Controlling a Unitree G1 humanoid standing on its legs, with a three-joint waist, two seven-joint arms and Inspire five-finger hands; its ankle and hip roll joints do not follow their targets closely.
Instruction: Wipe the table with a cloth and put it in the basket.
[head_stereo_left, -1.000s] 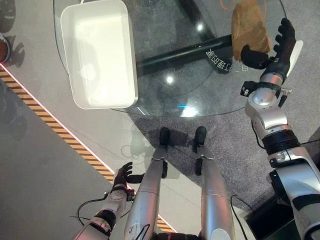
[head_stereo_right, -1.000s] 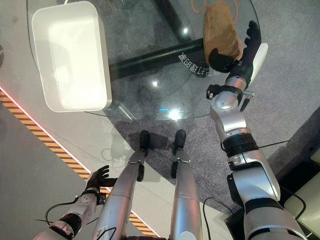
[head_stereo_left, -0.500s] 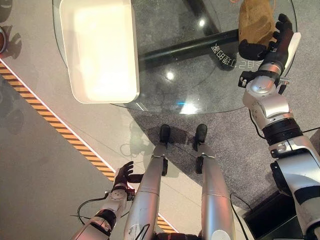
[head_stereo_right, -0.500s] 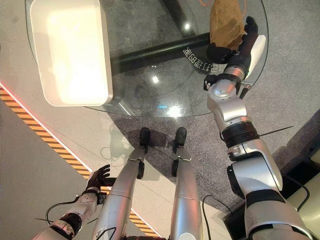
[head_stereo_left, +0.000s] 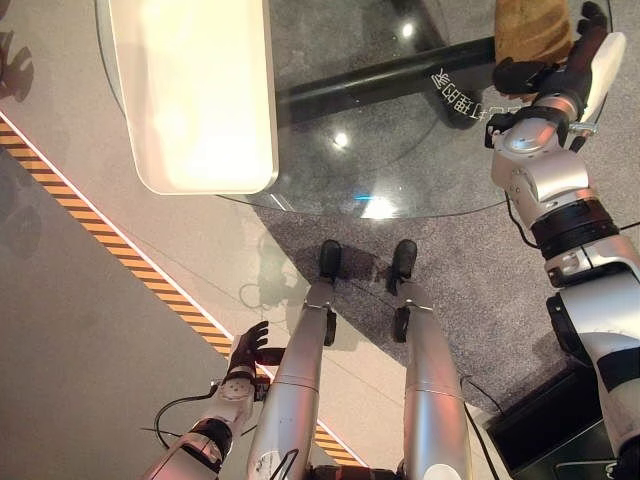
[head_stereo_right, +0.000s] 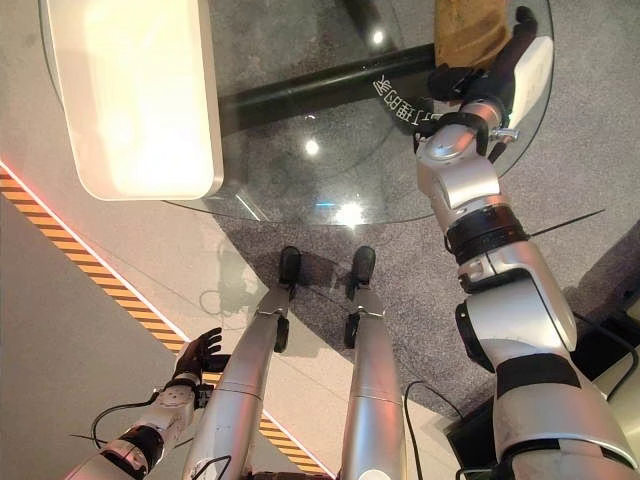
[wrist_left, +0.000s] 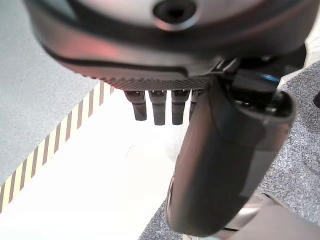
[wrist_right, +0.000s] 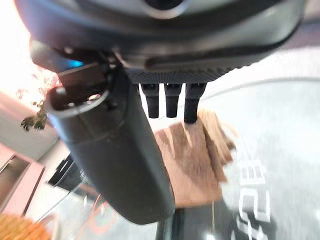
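1. Cloth (head_stereo_left: 532, 30): you will find it brown and crumpled on the round glass table (head_stereo_left: 400, 150), at the far right part of the tabletop, close to the rim. In the right wrist view it shows as a tan folded piece (wrist_right: 192, 160) lying flat on the glass.

2. Right hand (head_stereo_left: 560, 70): reached over the table's right edge, right at the cloth. Its thumb sits at the cloth's near edge and its fingers (wrist_right: 167, 102) run straight out along the cloth's right side (not curled round it, as far as you can see); whether they press the fabric cannot be told.

3. Basket (head_stereo_left: 190, 90): a white rectangular tub with rounded corners, on the left part of the same table, well apart from the cloth. Its near corner reaches the table's rim.

4. Table base: a dark bar (head_stereo_left: 380, 85) shows through the glass, running under the top between basket and cloth.

5. Floor: a yellow-and-black striped line (head_stereo_left: 120, 260) crosses it on your left, below the table.

6. Left hand (head_stereo_left: 250, 348): low by the robot's side, near the striped line, fingers (wrist_left: 157, 105) loosely spread and holding nothing.
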